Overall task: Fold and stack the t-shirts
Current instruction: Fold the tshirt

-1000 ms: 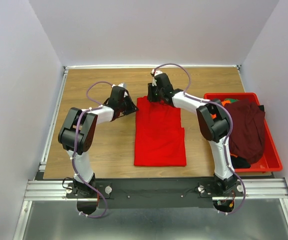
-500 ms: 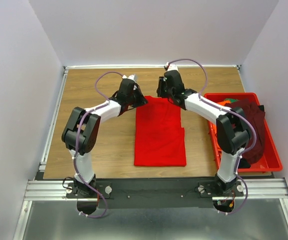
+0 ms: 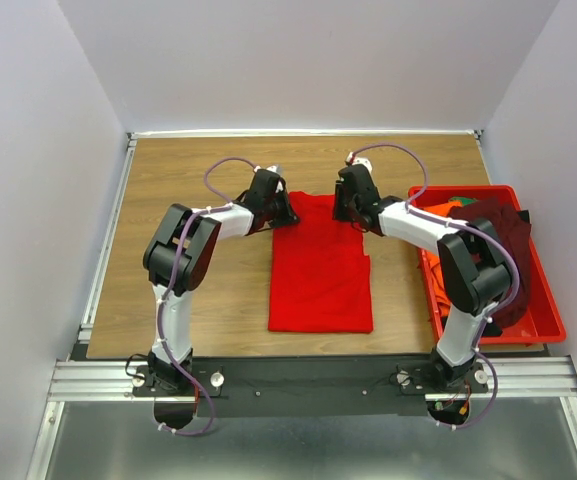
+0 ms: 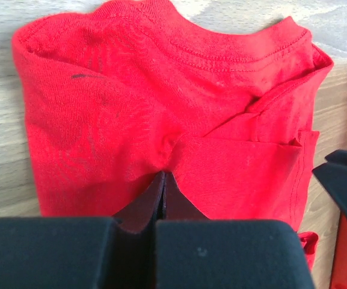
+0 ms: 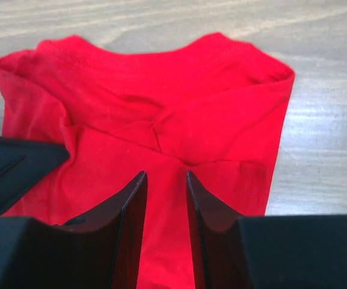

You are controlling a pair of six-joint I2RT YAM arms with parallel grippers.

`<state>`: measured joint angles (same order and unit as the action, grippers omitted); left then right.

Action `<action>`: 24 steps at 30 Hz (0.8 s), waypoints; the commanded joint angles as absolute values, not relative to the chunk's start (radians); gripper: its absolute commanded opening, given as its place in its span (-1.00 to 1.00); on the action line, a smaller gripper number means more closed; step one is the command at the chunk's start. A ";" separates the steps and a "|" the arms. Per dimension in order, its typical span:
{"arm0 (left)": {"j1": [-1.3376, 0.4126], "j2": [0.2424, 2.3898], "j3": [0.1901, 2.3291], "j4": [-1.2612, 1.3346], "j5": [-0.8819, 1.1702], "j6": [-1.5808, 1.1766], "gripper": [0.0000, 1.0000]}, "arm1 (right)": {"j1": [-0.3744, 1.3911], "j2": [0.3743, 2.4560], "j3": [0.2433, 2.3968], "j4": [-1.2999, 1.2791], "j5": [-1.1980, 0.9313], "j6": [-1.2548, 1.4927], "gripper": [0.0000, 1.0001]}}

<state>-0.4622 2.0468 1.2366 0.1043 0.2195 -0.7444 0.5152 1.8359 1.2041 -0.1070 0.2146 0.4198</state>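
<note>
The bright red t-shirt (image 3: 320, 270) lies folded into a long strip on the middle of the table, its collar at the far end. My left gripper (image 3: 287, 211) is at the collar end's left side. In the left wrist view it (image 4: 163, 173) is shut on a small pucker of the red t-shirt (image 4: 131, 102). My right gripper (image 3: 347, 211) is at the collar end's right side. In the right wrist view it (image 5: 165, 175) hovers over the red t-shirt (image 5: 179, 102), jaws slightly apart and holding nothing. A dark maroon t-shirt (image 3: 493, 262) and an orange one (image 3: 455, 205) lie in the bin.
A red plastic bin (image 3: 546, 322) stands at the table's right edge, close to my right arm. The wooden table (image 3: 214, 303) ends at a metal rail on the left and at the front. Grey walls surround the table.
Both grippers have moved to the right along the shirt's collar end, the right one also nearer. The shirt's outline looks unchanged.
</note>
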 commanded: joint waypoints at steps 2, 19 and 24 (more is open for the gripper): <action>-0.474 2.072 1.266 0.115 0.225 -0.738 -1.00 | 0.514 1.796 1.183 -0.121 0.250 0.446 -0.22; -0.471 2.094 1.287 0.110 0.213 -0.750 -1.00 | 0.514 2.058 1.341 -0.150 0.178 0.456 -0.33; -0.445 2.138 1.333 0.097 0.198 -0.750 -1.00 | 0.514 2.135 1.442 -0.164 0.169 0.449 -0.33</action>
<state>-0.4637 2.0903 1.2930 0.1104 0.2184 -0.7528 0.5152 2.0640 1.3716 -0.1265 0.1970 0.4519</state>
